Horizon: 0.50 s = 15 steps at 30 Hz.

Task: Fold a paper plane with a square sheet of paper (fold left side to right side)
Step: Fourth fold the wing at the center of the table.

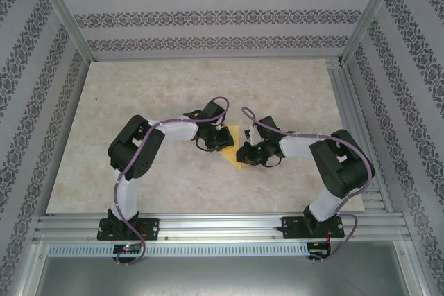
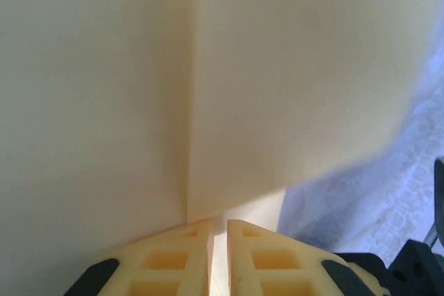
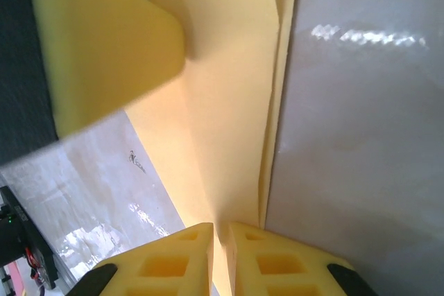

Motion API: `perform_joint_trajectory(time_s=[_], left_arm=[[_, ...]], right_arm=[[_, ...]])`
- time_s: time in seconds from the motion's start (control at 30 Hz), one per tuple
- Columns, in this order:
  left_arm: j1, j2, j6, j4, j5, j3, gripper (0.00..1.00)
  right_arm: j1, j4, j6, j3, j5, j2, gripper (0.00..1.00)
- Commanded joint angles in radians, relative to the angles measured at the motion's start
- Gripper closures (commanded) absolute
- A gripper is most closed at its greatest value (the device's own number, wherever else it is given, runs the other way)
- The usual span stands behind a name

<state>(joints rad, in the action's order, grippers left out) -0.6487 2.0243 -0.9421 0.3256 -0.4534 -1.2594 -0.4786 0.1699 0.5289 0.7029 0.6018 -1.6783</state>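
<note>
The pale-yellow square sheet of paper (image 1: 235,161) lies at the table's middle, pinched by the right gripper only, and both grippers hide its outline. In the left wrist view the paper (image 2: 277,81) covers most of the frame, with a straight vertical crease left of centre, and my left gripper (image 2: 219,230) is opening at its near edge. My right gripper (image 3: 222,235) is shut on the end of a narrow folded strip of the paper (image 3: 229,123), whose layered edge runs along its right side. The left gripper (image 1: 223,142) and right gripper (image 1: 244,152) nearly touch. One finger (image 3: 104,46) of the left gripper rests on the paper's far end.
The marbled tabletop (image 1: 277,88) spreads around the paper, with room behind and to both sides. Patterned walls and aluminium posts (image 1: 66,19) box it in. A metal rail (image 1: 222,223) at the near edge carries both arm bases.
</note>
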Motion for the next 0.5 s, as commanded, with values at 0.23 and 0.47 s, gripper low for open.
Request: perform_joint_trajectory(time_s=[0.23, 0.47], left_arm=[[0.088, 0.071, 0.049, 0.037, 0.053, -0.093, 0.83], [0.100, -0.032, 0.093, 0.076, 0.099, -0.072, 0.83]], right_arm=[[-0.029, 0.201, -0.015, -0.056, -0.108, -0.041, 0.85], [-0.032, 0.196, -0.008, -0.044, -0.112, -0.046, 0.85]])
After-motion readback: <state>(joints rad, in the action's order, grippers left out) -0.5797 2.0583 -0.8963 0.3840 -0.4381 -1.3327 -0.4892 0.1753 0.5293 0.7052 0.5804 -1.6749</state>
